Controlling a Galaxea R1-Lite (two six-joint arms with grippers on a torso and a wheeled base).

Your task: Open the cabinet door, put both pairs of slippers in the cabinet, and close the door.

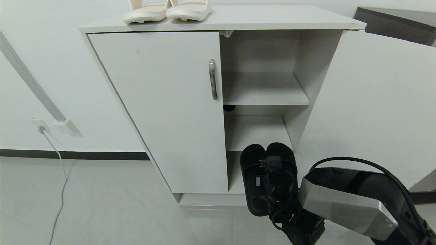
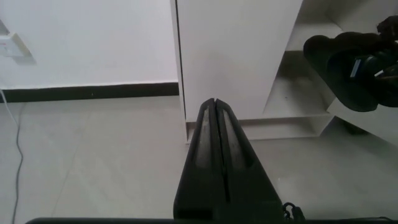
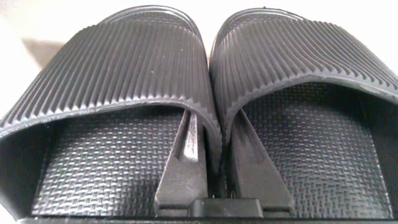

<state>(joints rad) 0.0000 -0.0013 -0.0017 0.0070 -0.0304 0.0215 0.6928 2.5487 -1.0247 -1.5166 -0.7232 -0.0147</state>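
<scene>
My right tool (image 1: 277, 178) has the pair of black slippers (image 1: 252, 160) in its grip. The right wrist view makes the hold plain. One finger (image 3: 186, 165) sits inside each slipper, under the ribbed straps. The fingers are drawn nearly together, and the two adjoining inner side walls of the black slippers (image 3: 143, 68) are pinched between them, so the right tool (image 3: 214, 119) carries both at once. The slippers sit side by side, toes pointing into the cabinet (image 1: 272, 18), held in the air in front of it, about level with its lower shelf.

The cabinet's right door (image 1: 371, 102) is swung wide open. It exposes an upper shelf (image 1: 262, 90), a lower shelf (image 1: 255, 131) and the bottom compartment. The left door (image 1: 160, 109) is closed, with its metal handle (image 1: 213, 80) upright along the inner edge. The pair of cream slippers (image 1: 167, 12) rests on the cabinet top, above the closed left door.

My left tool (image 2: 214, 107) has its fingers pressed flat against each other with nothing between them. It hangs low over the tiled floor (image 2: 93, 155), facing the base of the closed door. The black slippers (image 2: 348, 68) show farther off, on its right-hand side.

A wall socket (image 1: 41, 126) sits on the wall left of the cabinet, and a cable (image 1: 61, 190) trails from it down across the floor.
</scene>
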